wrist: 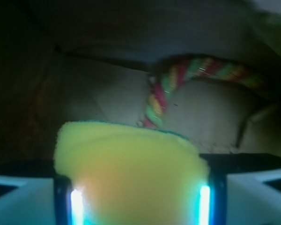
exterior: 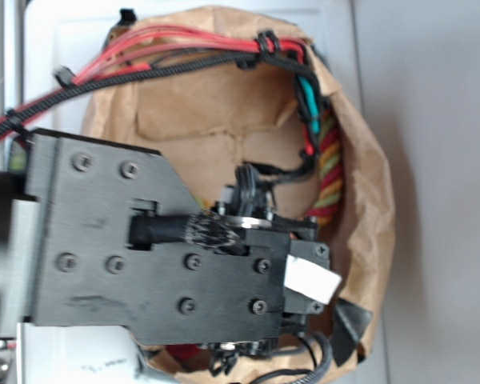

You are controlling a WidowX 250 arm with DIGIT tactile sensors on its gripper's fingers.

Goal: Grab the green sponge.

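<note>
In the wrist view the green sponge [wrist: 131, 173], a yellow foam block, fills the space between my two fingers and bulges up above them. My gripper [wrist: 136, 206] is shut on it, with glowing strips on both finger pads pressed against its sides. In the exterior view the gripper [exterior: 248, 216] reaches down into a brown paper bag [exterior: 368, 208]; the arm's black mount hides the sponge there.
A red, yellow and green twisted rope [wrist: 178, 82] lies on the bag floor beyond the sponge, and shows along the bag's right wall [exterior: 330, 172]. Red and black cables [exterior: 176, 52] cross the bag's top. Bag walls surround the gripper.
</note>
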